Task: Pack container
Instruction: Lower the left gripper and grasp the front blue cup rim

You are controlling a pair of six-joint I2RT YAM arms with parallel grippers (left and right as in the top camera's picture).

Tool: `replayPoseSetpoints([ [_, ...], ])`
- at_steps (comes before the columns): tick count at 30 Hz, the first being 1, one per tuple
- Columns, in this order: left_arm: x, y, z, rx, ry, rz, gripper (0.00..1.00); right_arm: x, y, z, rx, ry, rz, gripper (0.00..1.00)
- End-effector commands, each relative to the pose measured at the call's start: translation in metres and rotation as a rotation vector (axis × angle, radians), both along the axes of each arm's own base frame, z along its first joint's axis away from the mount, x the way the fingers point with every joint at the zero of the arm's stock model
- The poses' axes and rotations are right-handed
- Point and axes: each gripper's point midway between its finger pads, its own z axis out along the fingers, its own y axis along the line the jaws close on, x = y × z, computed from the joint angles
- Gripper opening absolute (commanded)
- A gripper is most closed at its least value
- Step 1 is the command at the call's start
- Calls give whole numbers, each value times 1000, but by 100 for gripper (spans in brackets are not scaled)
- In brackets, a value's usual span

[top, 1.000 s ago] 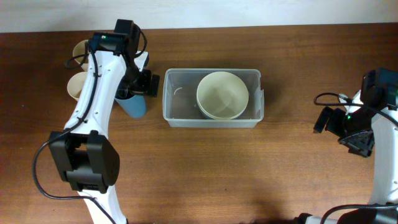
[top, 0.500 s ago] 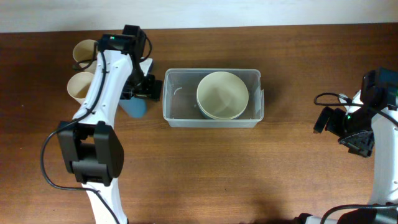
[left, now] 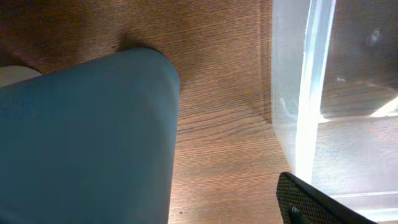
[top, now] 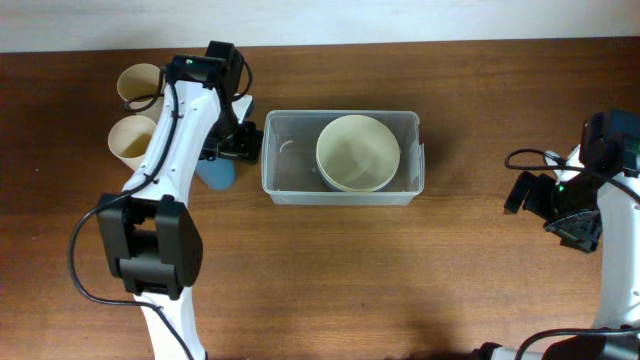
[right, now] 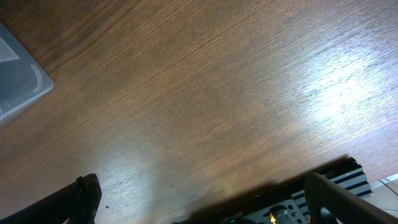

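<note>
Left gripper (top: pixel 225 155): my jaws are spread over the blue cup (left: pixel 87 137). The one finger (left: pixel 311 202) I can see stands apart from the cup.
Right gripper (top: pixel 548 212): my jaws are wide, over the table (right: pixel 205 93), well apart from the container (top: pixel 340 190).
Container: mid-table, upright, holding a cream bowl (top: pixel 358 152).
In the way: the blue cup stands just beside the container's left wall, with a strip of wood between them.
Nearby: far tan cup (top: pixel 138 82) and near tan cup (top: pixel 130 140), left of my left arm.

A blue cup (top: pixel 216 172) stands on the brown wooden counter (top: pixel 330 270) just beside the left gripper (top: pixel 238 148). Farther to its left are a tan cup (top: pixel 138 84) and a second tan cup (top: pixel 128 140) — side by side. A cream bowl (top: pixel 357 152) sits to its right.
</note>
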Motion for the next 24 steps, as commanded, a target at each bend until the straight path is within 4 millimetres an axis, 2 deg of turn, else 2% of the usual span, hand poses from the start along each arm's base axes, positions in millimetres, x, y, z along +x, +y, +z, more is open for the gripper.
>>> replayPoseSetpoints([
  [1, -2, 5, 0, 26, 6, -6, 79, -1, 0, 1, -11, -5, 9, 99],
  [5, -2, 5, 0, 26, 7, -6, 61, -1, 0, 1, -11, -5, 9, 99],
  [6, -2, 5, 0, 26, 7, -6, 52, -1, 0, 1, -11, -6, 9, 99],
  [8, -2, 5, 0, 26, 7, -6, 43, -1, 0, 1, -11, -5, 9, 99],
  [10, -2, 5, 0, 27, 8, -6, 41, -1, 0, 1, -11, -5, 9, 99],
  [13, -3, 6, 1, 27, 12, -6, 29, -1, 0, 1, -11, -5, 9, 99],
  [19, -3, 6, 5, 27, 11, -6, 22, -1, 0, 1, -11, -5, 9, 99],
  [24, -2, 5, 16, 25, 1, -5, 11, -1, 0, 1, -11, -5, 9, 99],
])
